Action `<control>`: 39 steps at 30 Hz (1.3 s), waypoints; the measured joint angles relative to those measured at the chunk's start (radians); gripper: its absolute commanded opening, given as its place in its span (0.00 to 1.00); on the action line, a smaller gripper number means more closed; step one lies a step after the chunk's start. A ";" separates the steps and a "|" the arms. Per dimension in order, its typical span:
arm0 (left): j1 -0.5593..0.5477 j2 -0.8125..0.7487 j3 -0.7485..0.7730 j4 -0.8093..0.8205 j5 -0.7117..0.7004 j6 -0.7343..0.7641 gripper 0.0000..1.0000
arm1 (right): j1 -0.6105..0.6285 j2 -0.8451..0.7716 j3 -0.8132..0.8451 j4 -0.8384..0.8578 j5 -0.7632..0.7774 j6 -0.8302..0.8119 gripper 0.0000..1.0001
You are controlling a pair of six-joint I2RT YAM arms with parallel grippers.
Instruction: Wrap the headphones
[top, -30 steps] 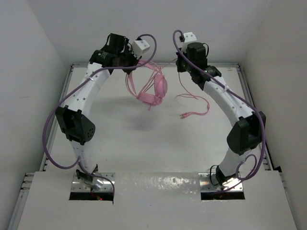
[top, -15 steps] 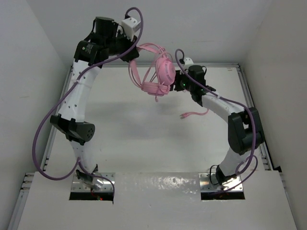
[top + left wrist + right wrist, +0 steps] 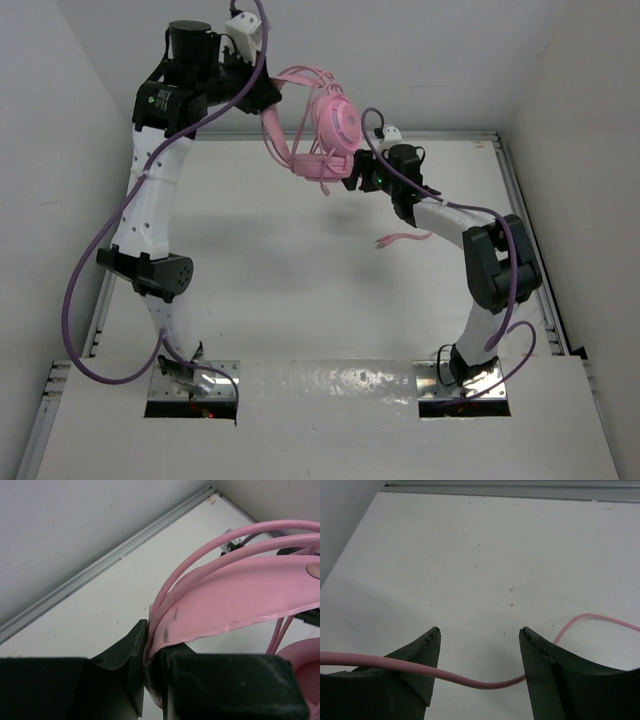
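Observation:
The pink headphones (image 3: 335, 122) hang in the air above the back of the table. My left gripper (image 3: 268, 97) is shut on the flat headband (image 3: 240, 595), pinched between its fingers (image 3: 127, 650); part of an earcup (image 3: 302, 662) shows at the lower right. The second earcup (image 3: 314, 166) hangs lower. My right gripper (image 3: 353, 178) sits just right of and below the earcups, open. The thin pink cable (image 3: 470, 681) runs loosely across the gap of the right gripper (image 3: 480, 631), not squeezed. The cable's free end with its plug (image 3: 381, 243) lies on the table.
White table (image 3: 300, 290) with metal rails along the back (image 3: 460, 136) and the left side (image 3: 110, 290). Grey walls close in on the left, back and right. Purple arm cables (image 3: 85, 290) loop beside each arm.
The left arm has lifted the headphones higher and further back. The right gripper has opened, let the cable go, and dropped left to beneath the earcups.

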 measured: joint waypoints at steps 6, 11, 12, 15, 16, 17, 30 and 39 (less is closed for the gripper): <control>0.101 -0.012 -0.003 0.082 0.060 -0.130 0.00 | 0.015 0.002 -0.066 0.004 0.012 -0.026 0.46; 0.138 -0.013 -0.006 0.119 0.079 -0.192 0.00 | 0.039 0.002 -0.100 0.036 0.027 -0.050 0.00; 0.138 -0.013 -0.006 0.125 0.087 -0.201 0.00 | 0.047 0.002 -0.105 0.059 0.037 -0.053 0.00; 0.137 -0.013 -0.006 0.141 0.106 -0.223 0.00 | 0.081 -0.009 -0.122 0.105 0.087 -0.080 0.00; 0.138 -0.013 -0.008 0.146 0.110 -0.231 0.00 | 0.094 -0.014 -0.123 0.108 0.100 -0.091 0.00; 0.141 -0.014 -0.013 0.154 0.116 -0.243 0.00 | 0.109 -0.019 -0.123 0.109 0.121 -0.110 0.00; 0.287 -0.011 -0.160 0.300 0.127 -0.470 0.00 | 0.466 -0.072 -0.138 0.003 0.183 -0.253 0.00; 0.310 0.005 -0.343 0.320 -0.119 -0.361 0.00 | 0.665 -0.142 -0.090 -0.142 0.127 -0.296 0.00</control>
